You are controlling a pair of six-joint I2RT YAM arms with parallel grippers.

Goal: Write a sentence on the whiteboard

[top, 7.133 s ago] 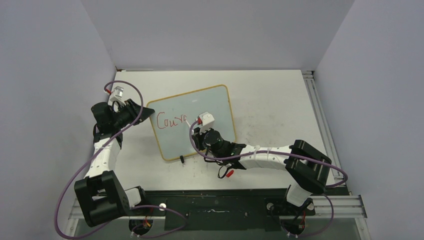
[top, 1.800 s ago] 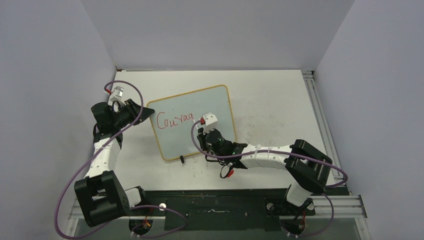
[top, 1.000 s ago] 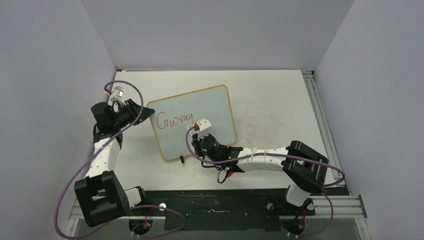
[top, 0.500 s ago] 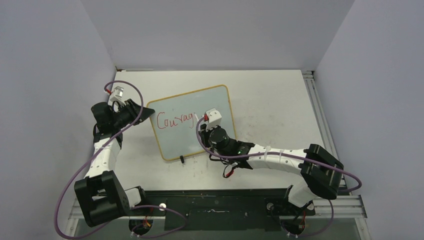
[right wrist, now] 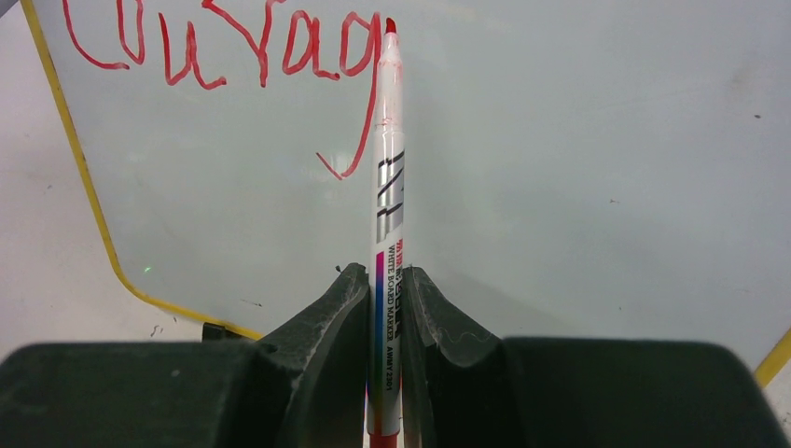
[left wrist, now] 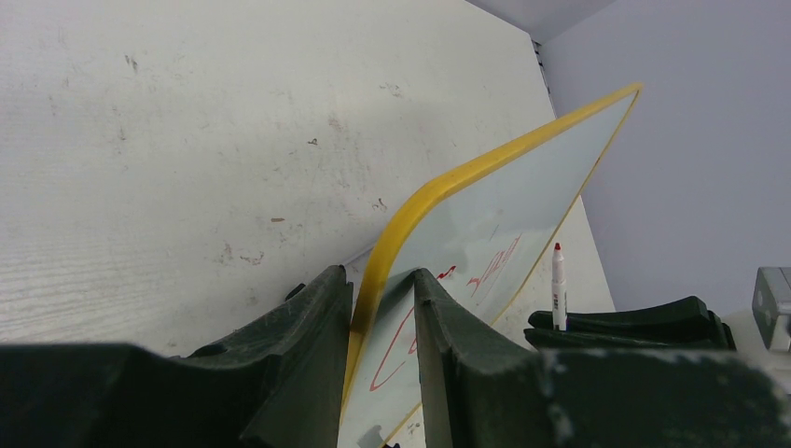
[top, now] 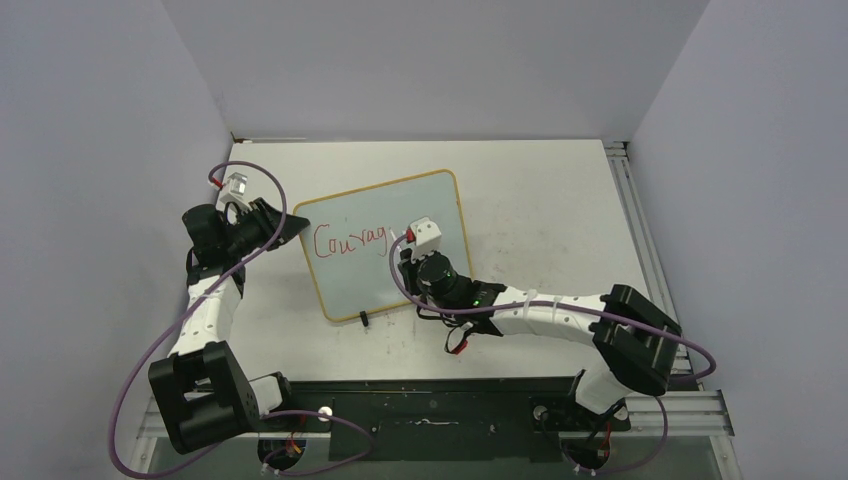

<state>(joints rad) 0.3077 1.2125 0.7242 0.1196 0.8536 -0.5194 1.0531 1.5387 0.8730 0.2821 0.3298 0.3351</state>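
Note:
The whiteboard (top: 430, 205), grey-white with a yellow frame, stands tilted on the table. Red marker letters of the sentence (top: 350, 240) run across its upper left and read "Courag" (right wrist: 224, 42). My left gripper (top: 290, 222) is shut on the whiteboard's left corner, with the yellow frame (left wrist: 485, 163) between its fingers (left wrist: 381, 275). My right gripper (top: 403, 252) is shut on a white red-tipped marker (right wrist: 388, 168). The marker's tip is held clear of the whiteboard's face (right wrist: 578, 140), just right of the last letter. The right gripper's jaws (right wrist: 384, 271) clamp the marker's barrel.
A black clip foot (top: 364, 319) shows at the board's near edge. An aluminium rail (top: 632, 200) runs along the table's right side. Grey walls close in at the left, back and right. Purple cables loop beside both arms.
The right gripper moved the marker down through the tail of the "g", then back up to the right of the letter. The left gripper and the board have not moved.

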